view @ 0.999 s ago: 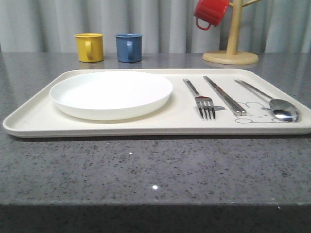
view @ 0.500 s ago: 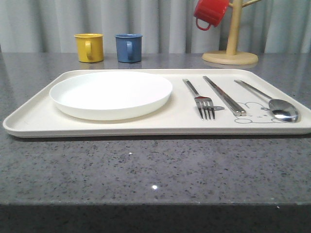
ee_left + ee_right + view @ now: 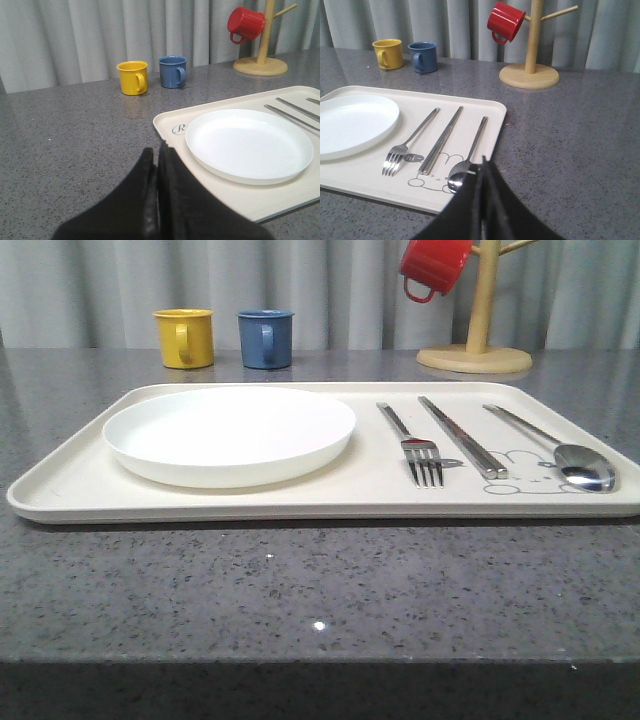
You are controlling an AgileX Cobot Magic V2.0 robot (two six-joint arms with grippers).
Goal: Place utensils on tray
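The front view sits low and close at the table's near edge, looking level across the tray [image 3: 70,490] toward the curtain. The left wrist view looks down from above the table off the tray's left end; the right wrist view does so off its right end. All three share the tray, yellow mug [image 3: 184,337] and mug tree [image 3: 476,340].

Three mugs [image 3: 183,337], one plate [image 3: 229,433]
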